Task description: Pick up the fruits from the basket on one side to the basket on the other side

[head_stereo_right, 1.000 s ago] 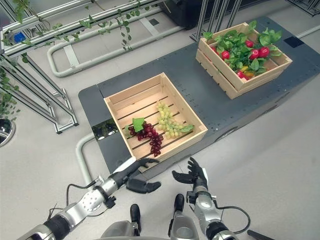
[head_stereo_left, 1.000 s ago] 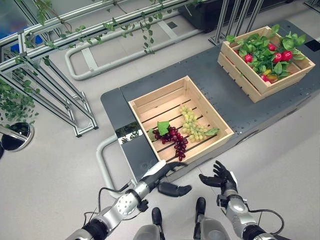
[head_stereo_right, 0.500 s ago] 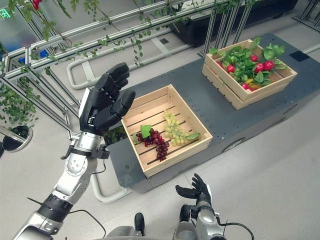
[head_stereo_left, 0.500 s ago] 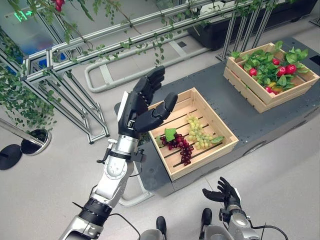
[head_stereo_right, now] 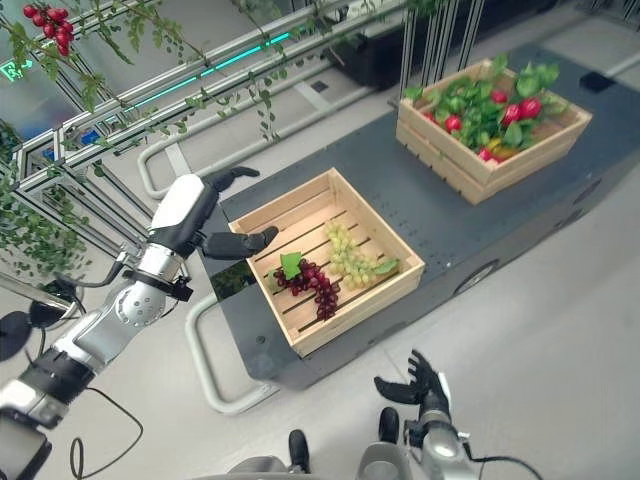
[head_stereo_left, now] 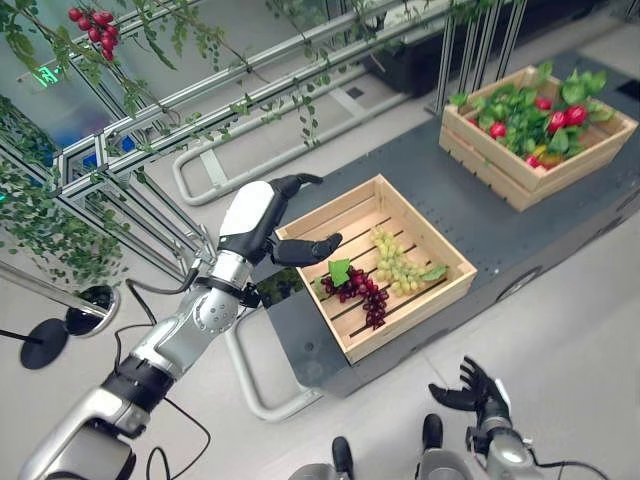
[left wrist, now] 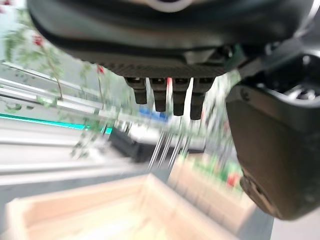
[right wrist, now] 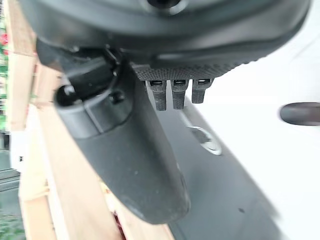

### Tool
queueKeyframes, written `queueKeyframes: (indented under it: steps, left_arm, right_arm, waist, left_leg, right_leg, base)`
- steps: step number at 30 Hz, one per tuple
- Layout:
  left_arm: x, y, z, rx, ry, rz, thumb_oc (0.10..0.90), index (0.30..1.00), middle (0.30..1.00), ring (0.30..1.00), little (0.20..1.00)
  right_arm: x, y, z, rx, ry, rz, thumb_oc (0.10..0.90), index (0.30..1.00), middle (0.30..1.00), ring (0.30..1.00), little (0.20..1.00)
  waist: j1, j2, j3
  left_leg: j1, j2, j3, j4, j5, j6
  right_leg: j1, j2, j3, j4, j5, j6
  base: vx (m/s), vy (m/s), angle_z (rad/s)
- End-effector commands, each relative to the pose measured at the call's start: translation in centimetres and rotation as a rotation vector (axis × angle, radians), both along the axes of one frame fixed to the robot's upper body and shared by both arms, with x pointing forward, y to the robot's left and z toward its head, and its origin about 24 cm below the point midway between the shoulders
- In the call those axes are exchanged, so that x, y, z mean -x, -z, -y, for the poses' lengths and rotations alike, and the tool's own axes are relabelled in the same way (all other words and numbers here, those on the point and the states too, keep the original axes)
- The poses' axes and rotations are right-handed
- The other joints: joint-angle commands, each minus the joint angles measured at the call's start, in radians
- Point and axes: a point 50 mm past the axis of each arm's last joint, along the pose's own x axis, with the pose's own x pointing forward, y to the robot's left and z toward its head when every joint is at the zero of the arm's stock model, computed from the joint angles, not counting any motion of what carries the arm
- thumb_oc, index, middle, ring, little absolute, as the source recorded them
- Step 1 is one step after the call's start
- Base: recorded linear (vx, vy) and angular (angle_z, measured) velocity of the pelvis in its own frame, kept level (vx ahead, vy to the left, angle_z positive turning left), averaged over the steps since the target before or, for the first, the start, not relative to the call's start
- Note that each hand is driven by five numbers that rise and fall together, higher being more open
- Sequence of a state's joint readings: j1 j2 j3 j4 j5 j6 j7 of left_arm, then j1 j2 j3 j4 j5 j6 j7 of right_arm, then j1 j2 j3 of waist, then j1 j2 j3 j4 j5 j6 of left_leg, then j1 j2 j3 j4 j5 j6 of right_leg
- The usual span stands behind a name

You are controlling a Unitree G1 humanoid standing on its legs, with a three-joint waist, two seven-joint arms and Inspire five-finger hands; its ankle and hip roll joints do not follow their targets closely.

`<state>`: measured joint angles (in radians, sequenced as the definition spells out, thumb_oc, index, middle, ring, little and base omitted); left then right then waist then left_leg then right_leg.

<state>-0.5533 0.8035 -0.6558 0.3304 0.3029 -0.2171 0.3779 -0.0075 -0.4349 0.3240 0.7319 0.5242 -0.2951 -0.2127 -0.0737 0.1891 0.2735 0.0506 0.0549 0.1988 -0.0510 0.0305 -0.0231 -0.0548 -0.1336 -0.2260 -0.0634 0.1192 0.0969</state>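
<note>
A near wooden crate (head_stereo_left: 430,292) on the dark platform holds a bunch of red grapes (head_stereo_left: 361,289) and a bunch of green grapes (head_stereo_left: 393,262). A far wooden crate (head_stereo_left: 520,176) at the right holds red fruits (head_stereo_left: 573,115) among green leaves. My left hand (head_stereo_left: 262,213) hovers open over the near crate's left corner, thumb pointing across the rim, holding nothing. My right hand (head_stereo_left: 479,389) hangs open low in front of the platform, above the floor, empty.
The dark platform (head_stereo_left: 470,205) carries both crates. A grey tube rail (head_stereo_left: 246,375) curves round its near left end. Metal frames with hanging vines (head_stereo_left: 130,150) stand to the left and behind. A black round stand base (head_stereo_left: 43,343) sits on the floor at far left.
The left hand has risen from low by the near crate's front edge to high over the near crate's left corner. The camera has shifted. The right hand stays low and open.
</note>
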Motion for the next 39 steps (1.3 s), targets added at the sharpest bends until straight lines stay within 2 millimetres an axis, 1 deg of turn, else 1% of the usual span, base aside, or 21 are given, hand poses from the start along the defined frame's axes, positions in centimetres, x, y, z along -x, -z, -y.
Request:
queueKeyframes:
  steps: [1,2,3,4,5,7,8,10,13,17,20,22,25,27,31,32,35,39]
  left_arm:
    - [-2.2,-6.8,-1.0,-0.206,0.002,0.284,0.8,0.9,0.9,0.9,0.9]
    - [-2.3,-6.8,-1.0,-0.213,0.005,0.285,0.8,0.9,0.9,0.9,0.9]
    - [-2.9,-6.7,-1.6,-0.31,-0.014,0.279,0.8,0.9,0.9,0.9,0.9]
    - [-3.0,-6.7,-1.6,-0.327,-0.018,0.278,0.8,0.9,0.9,0.9,0.9]
    - [-3.6,-6.8,-2.0,-0.415,-0.039,0.281,0.8,0.9,0.9,0.9,0.9]
    - [-4.0,-7.1,-2.4,-0.47,-0.064,0.292,0.8,0.9,0.9,0.9,0.9]
    - [-4.5,-7.6,-2.8,-0.554,-0.097,0.313,0.8,0.9,0.9,0.9,0.9]
    - [-4.8,-8.1,-3.2,-0.603,-0.123,0.328,0.8,0.9,0.9,0.9,0.9]
    - [-5.4,-9.7,-4.0,-0.69,-0.188,0.392,0.8,0.9,0.9,0.9,0.9]
    - [-5.7,-10.7,-5.0,-0.771,-0.266,0.446,0.8,0.9,0.9,0.9,0.9]
    - [-5.7,-11.6,-5.8,-0.787,-0.35,0.54,0.8,0.9,0.9,0.9,0.9]
    - [-5.5,-12.4,-6.4,-0.752,-0.394,0.639,0.8,0.9,0.9,0.9,0.9]
    - [-5.2,-12.6,-6.7,-0.715,-0.411,0.715,0.8,0.9,0.9,0.9,0.9]
    - [-5.0,-12.4,-6.9,-0.697,-0.416,0.743,0.8,0.9,0.9,0.9,0.9]
    - [-4.8,-12.1,-6.7,-0.671,-0.408,0.792,0.8,0.9,0.9,0.9,0.9]
    - [-4.6,-12.3,-6.5,-0.629,-0.399,0.844,0.8,0.9,0.9,0.9,0.9]
    - [-4.4,-12.8,-6.1,-0.582,-0.376,0.907,0.8,0.9,0.9,0.9,0.9]
    - [-4.2,-13.5,-5.6,-0.582,-0.351,0.947,0.8,0.9,0.9,0.9,0.9]
  right_arm:
    - [-6.4,-7.8,-1.6,-0.02,-0.094,0.458,0.8,0.9,0.9,0.9,0.9]
    - [-6.5,-8.0,-1.6,-0.018,-0.096,0.465,0.8,0.9,0.9,0.9,0.9]
    - [-7.4,-9.5,-2.0,-0.021,-0.114,0.537,0.8,0.9,0.9,0.9,0.9]
    - [-7.6,-9.8,-2.1,-0.023,-0.116,0.546,0.8,0.9,0.9,0.9,0.9]
    - [-8.5,-11.0,-2.6,-0.035,-0.124,0.591,0.8,0.9,0.9,0.9,0.9]
    - [-9.2,-11.9,-2.8,-0.051,-0.125,0.62,0.8,0.9,0.9,0.9,0.9]
    - [-9.9,-12.8,-2.9,-0.074,-0.118,0.643,0.8,0.9,0.9,0.9,0.9]
    - [-10.4,-13.3,-3.0,-0.088,-0.112,0.658,0.8,0.9,0.9,0.9,0.9]
    - [-11.2,-13.9,-3.7,-0.123,-0.101,0.671,0.8,0.9,0.9,0.9,0.9]
    - [-11.5,-14.2,-4.2,-0.141,-0.102,0.678,0.8,0.9,0.9,0.9,0.9]
    - [-11.7,-14.3,-4.5,-0.148,-0.105,0.682,0.8,0.9,0.9,0.9,0.9]
    - [-11.7,-14.2,-4.8,-0.153,-0.108,0.683,0.8,0.9,0.9,0.9,0.9]
    - [-11.6,-14.0,-4.9,-0.16,-0.109,0.68,0.8,0.9,0.9,0.9,0.9]
    - [-11.6,-13.9,-5.0,-0.165,-0.112,0.676,0.8,0.9,0.9,0.9,0.9]
    - [-11.9,-14.0,-5.6,-0.164,-0.126,0.667,0.8,0.9,0.9,0.9,0.9]
    - [-12.1,-14.1,-5.7,-0.165,-0.133,0.662,0.8,0.9,0.9,0.9,0.9]
    - [-12.2,-14.1,-5.8,-0.167,-0.131,0.655,0.8,0.9,0.9,0.9,0.9]
    - [-12.3,-14.2,-5.9,-0.167,-0.131,0.649,0.8,0.9,0.9,0.9,0.9]
  waist:
    - [-0.035,-0.073,0.128]
    - [-0.034,-0.073,0.13]
    - [-0.04,-0.086,0.158]
    - [-0.04,-0.088,0.162]
    - [-0.045,-0.102,0.184]
    - [-0.048,-0.111,0.202]
    - [-0.051,-0.122,0.223]
    - [-0.051,-0.132,0.239]
    - [-0.043,-0.156,0.247]
    - [-0.043,-0.168,0.247]
    - [-0.042,-0.174,0.247]
    - [-0.041,-0.179,0.247]
    - [-0.035,-0.185,0.247]
    - [-0.031,-0.188,0.247]
    - [-0.029,-0.19,0.247]
    - [-0.027,-0.191,0.247]
    - [-0.021,-0.192,0.247]
    - [-0.018,-0.192,0.247]
  left_leg:
    - [-0.114,0.001,0.009,0.206,-0.121,-0.015]
    - [-0.117,0.001,0.01,0.209,-0.122,-0.015]
    - [-0.153,0.007,0.023,0.241,-0.128,-0.014]
    - [-0.159,0.008,0.025,0.247,-0.129,-0.014]
    - [-0.189,0.012,0.033,0.276,-0.135,-0.012]
    - [-0.215,0.015,0.038,0.3,-0.138,-0.012]
    - [-0.242,0.02,0.047,0.331,-0.145,-0.009]
    - [-0.269,0.024,0.051,0.361,-0.15,-0.008]
    - [-0.355,0.034,0.055,0.426,-0.164,-0.003]
    - [-0.426,0.041,0.059,0.466,-0.172,0.004]
    - [-0.46,0.047,0.062,0.48,-0.172,0.005]
    - [-0.482,0.05,0.064,0.497,-0.181,0.008]
    - [-0.5,0.053,0.058,0.512,-0.185,0.008]
    - [-0.51,0.053,0.054,0.518,-0.187,0.008]
    - [-0.525,0.052,0.05,0.519,-0.185,0.007]
    - [-0.533,0.053,0.052,0.52,-0.184,0.007]
    - [-0.539,0.053,0.05,0.523,-0.185,0.006]
    - [-0.554,0.052,0.045,0.532,-0.189,0.006]
  right_leg:
    - [-0.058,-0.06,0.036,0.292,-0.258,-0.043]
    - [-0.062,-0.06,0.038,0.295,-0.259,-0.043]
    - [-0.103,-0.061,0.042,0.323,-0.258,-0.044]
    - [-0.11,-0.06,0.044,0.328,-0.258,-0.044]
    - [-0.142,-0.059,0.048,0.351,-0.258,-0.045]
    - [-0.166,-0.059,0.052,0.366,-0.257,-0.046]
    - [-0.193,-0.059,0.052,0.389,-0.258,-0.048]
    - [-0.217,-0.061,0.053,0.411,-0.258,-0.048]
    - [-0.295,-0.065,0.052,0.457,-0.255,-0.044]
    - [-0.364,-0.062,0.063,0.486,-0.25,-0.036]
    - [-0.395,-0.058,0.068,0.493,-0.246,-0.033]
    - [-0.416,-0.054,0.072,0.504,-0.249,-0.03]
    - [-0.433,-0.051,0.075,0.514,-0.247,-0.024]
    - [-0.444,-0.05,0.076,0.522,-0.248,-0.023]
    - [-0.462,-0.048,0.082,0.527,-0.245,-0.022]
    - [-0.473,-0.047,0.084,0.531,-0.245,-0.022]
    - [-0.484,-0.046,0.084,0.539,-0.245,-0.021]
    - [-0.503,-0.046,0.086,0.551,-0.246,-0.019]
  base:
    - [-0.1,0.033,-0.04]
    - [-0.16,0.021,-0.13]
    - [-0.13,0.005,-0.19]
    - [-0.2,0.006,-0.3]
    - [-0.12,0.004,-0.19]
    - [-0.15,0.009,-0.02]
    - [-0.13,0.008,0.03]
    - [-0.11,-0.016,0.0]
    - [-0.1,-0.033,0.09]
    - [-0.05,0.007,0.02]
    - [-0.03,0.019,-0.04]
    - [-0.02,0.02,-0.05]
    - [-0.01,0.008,-0.04]
    - [0.0,0.0,0.0]
    - [0.0,0.008,0.01]
    - [0.0,0.033,0.04]
    - [0.0,0.008,0.01]
    - [0.01,0.002,0.02]
